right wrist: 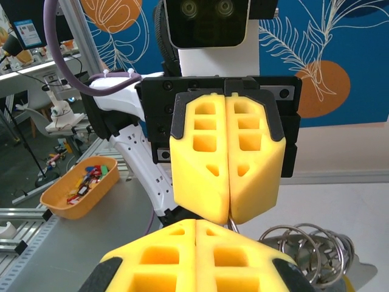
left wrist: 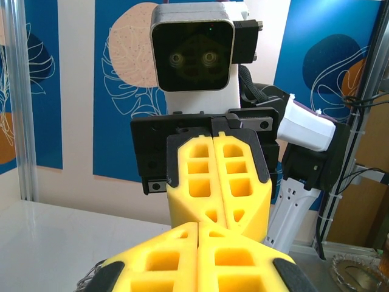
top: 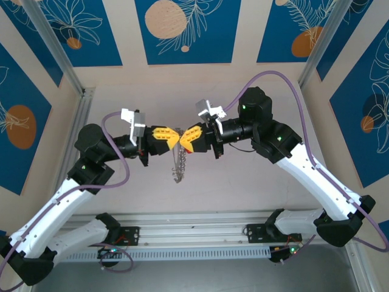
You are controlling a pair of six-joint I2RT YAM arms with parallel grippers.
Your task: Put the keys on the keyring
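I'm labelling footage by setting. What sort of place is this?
Probably a robotics lab test cell. Aluminium frame posts and printed blue backdrop panels enclose the workspace, a metal mounting rail runs along the near edge, and an orange tray of small parts sits off to the side.

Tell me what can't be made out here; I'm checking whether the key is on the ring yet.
Key: top view, a red speck under the right tool, too small to tell whether it is threaded.
Grip: left tool and right tool are shut tip to tip; their yellow pads hide what each holds.
Keyring: in the right wrist view its rings are cut off by the bottom edge.
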